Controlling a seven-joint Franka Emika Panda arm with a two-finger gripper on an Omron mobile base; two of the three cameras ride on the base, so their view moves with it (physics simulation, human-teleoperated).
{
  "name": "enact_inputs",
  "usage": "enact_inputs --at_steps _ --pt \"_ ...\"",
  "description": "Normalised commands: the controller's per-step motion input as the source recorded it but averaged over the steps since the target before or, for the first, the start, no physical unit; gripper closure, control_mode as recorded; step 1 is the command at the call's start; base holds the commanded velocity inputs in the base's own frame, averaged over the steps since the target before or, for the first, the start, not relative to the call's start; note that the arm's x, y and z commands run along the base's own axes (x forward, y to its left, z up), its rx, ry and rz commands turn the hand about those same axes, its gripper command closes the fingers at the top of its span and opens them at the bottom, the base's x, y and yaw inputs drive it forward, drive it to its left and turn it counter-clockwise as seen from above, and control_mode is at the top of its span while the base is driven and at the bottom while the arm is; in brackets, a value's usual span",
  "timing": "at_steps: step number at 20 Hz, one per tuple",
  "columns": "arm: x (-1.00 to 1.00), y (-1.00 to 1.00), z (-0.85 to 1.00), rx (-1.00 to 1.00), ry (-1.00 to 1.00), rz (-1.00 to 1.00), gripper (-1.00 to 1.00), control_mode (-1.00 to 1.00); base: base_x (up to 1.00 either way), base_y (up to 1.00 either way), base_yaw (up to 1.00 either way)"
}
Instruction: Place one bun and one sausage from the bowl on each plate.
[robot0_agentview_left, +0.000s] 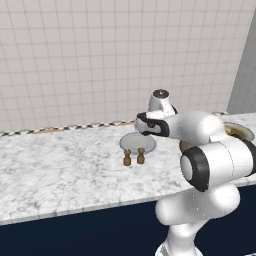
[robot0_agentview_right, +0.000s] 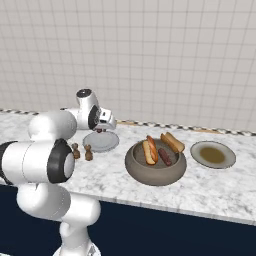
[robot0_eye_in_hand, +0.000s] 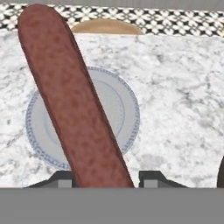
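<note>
Sausage (robot0_eye_in_hand: 72, 100) placement on the light grey plate (robot0_eye_in_hand: 124, 113) was the step in hand. You had the gripper (robot0_eye_in_hand: 106, 178) pinching one end of that sausage, its length slanting across the plate below.

Your next move called, by my reading, for a lowering until the sausage lay inside the rim, then a release.

The two brown shakers (robot0_agentview_right: 82, 151) stood just beside the plate's near edge; you needed to descend clear of them.

Farther along the counter, the bowl (robot0_agentview_right: 155, 172) held two buns and one sausage. The tan plate (robot0_agentview_right: 213, 154) beyond it held a pool of brown sauce.

Open marble surrounded the grey plate on its other sides, up to the wall trim.
</note>
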Motion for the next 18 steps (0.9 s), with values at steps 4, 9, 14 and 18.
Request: enact_inputs --at_steps 4,9,14,18 --pt "0.34 0.33 -0.38 0.02 0.27 0.00 1.00 -1.00 0.00 0.00 0.00" --pt "0.10 0.38 -0.38 0.01 0.18 0.00 1.00 -1.00 0.00 0.00 0.00" --pt "0.00 0.15 -0.29 0.00 0.01 0.00 1.00 -1.00 0.00 0.00 0.00" --pt "0.00 0.00 -0.35 0.00 0.00 0.00 1.00 -1.00 0.00 0.00 0.00"
